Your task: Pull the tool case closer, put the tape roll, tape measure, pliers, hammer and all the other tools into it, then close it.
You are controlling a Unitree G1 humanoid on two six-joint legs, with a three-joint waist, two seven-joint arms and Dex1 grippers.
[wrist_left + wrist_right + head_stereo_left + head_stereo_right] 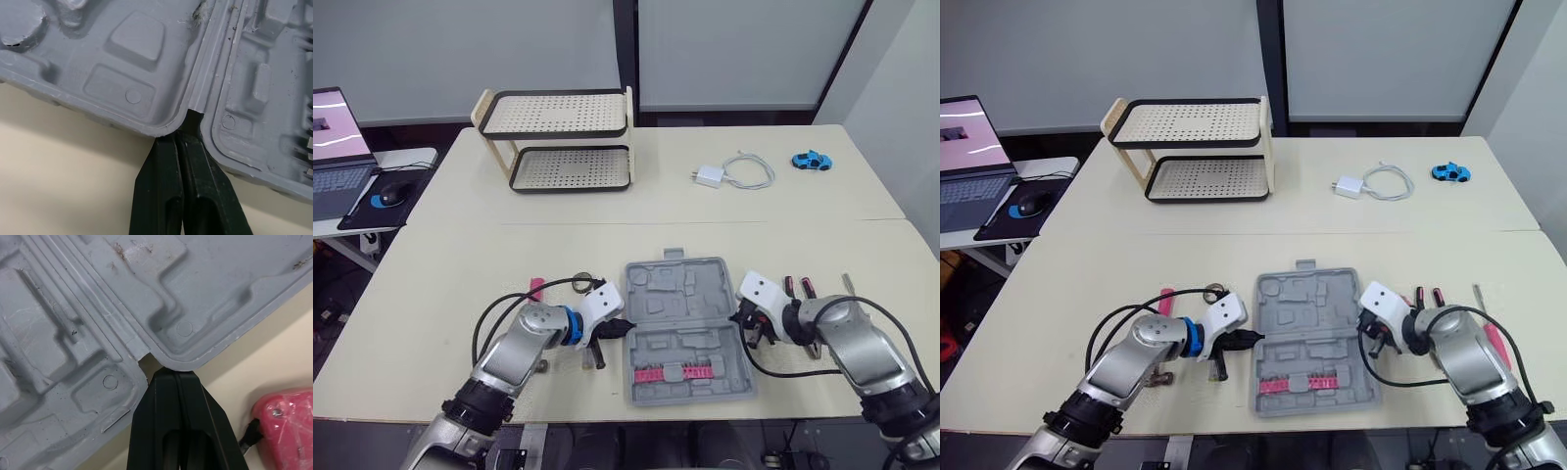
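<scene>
Two halves of the grey tool case [685,304] lie open flat near the front of the table [607,235]. The near half holds a pink bit row [674,373]. Left gripper [182,139] and right gripper [171,374], fingers pressed together, touch its hinge notches.

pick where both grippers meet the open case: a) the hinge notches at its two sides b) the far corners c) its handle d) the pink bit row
a: the left gripper and right gripper each point shut fingers into a notch between the halves of the case, one per side.
</scene>
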